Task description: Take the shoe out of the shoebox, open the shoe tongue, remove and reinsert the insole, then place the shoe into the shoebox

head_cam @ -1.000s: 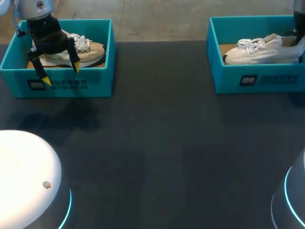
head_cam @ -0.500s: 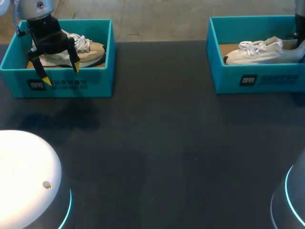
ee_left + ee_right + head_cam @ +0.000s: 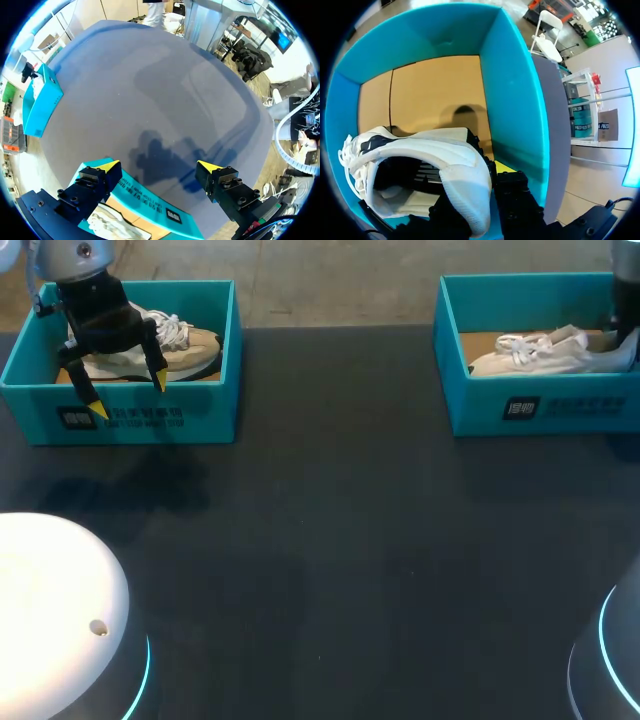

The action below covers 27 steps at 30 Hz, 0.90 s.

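- Our R gripper (image 3: 481,196) is down inside the far-right shoebox (image 3: 590,405), clamped on the heel of the white shoe (image 3: 540,358). One finger is outside the heel wall w/ its yellow tip showing. The other is on the inner side, mostly hidden.
- The white shoe is being lowered into that box, still above the brown cardboard floor. Its long axis runs left-right, w/ toe and laces to the left and heel to the right at our gripper. In the R wrist view we look into its opening.
- Our L gripper (image 3: 127,395) hovers over the near wall of the far-left shoebox (image 3: 228,350), fingers wide apart w/ nothing btwn them.
- A beige shoe (image 3: 192,344) sits in the left box, also lying left-right. Its laces show to the right of our L arm; part of the rest is hidden behind the arm.
- Both boxes are teal, lids off, w/ print on their near walls, set well apart at the far edge.
- The table (image 3: 350,540) is dark and matte, w/ our L arm's shadow just near the left box.
- There's a white dome w/ cyan ring (image 3: 60,610) at the near-left corner.
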### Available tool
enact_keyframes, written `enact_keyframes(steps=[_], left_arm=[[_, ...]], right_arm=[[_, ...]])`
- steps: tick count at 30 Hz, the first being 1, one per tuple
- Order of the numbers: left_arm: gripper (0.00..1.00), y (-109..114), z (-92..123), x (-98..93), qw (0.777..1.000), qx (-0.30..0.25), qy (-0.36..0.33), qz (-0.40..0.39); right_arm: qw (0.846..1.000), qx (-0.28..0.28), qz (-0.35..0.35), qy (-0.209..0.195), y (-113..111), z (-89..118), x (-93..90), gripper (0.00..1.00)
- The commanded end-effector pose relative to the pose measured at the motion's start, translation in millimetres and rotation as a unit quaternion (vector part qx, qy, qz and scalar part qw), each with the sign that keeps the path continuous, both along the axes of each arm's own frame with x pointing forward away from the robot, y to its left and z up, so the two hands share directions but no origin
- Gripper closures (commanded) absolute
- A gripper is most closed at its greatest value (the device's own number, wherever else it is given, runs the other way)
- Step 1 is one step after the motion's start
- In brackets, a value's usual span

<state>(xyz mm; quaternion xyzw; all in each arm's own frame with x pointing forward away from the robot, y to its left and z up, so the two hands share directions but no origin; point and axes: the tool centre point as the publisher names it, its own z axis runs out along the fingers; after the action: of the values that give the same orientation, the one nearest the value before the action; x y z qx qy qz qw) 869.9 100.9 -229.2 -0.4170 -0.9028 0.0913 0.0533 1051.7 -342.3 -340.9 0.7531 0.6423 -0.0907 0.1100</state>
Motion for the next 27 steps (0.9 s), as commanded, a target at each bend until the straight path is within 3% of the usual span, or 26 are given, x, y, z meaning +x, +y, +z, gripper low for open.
enact_keyframes(steps=[1,7,17,27], left_arm=[[0.0,0,0,-0.1,1.0,0.002,0.0,0.0],[0.0,0,0,-0.1,1.0,0.002,0.0,0.0],[0.0,0,0,-0.1,1.0,0.002,0.0,0.0],[0.0,0,0,-0.1,1.0,0.002,0.0,0.0]], right_arm=[[1.0,0.0,0.001,-0.002,0,-5,-3.9,1.0],[1.0,0.011,-0.004,0.004,-3,-10,-10.2,1.0],[1.0,-0.001,0.001,0.01,5,-1,-11.6,1.0],[1.0,0.022,0.001,0.009,7,-22,-14.6,1.0]])
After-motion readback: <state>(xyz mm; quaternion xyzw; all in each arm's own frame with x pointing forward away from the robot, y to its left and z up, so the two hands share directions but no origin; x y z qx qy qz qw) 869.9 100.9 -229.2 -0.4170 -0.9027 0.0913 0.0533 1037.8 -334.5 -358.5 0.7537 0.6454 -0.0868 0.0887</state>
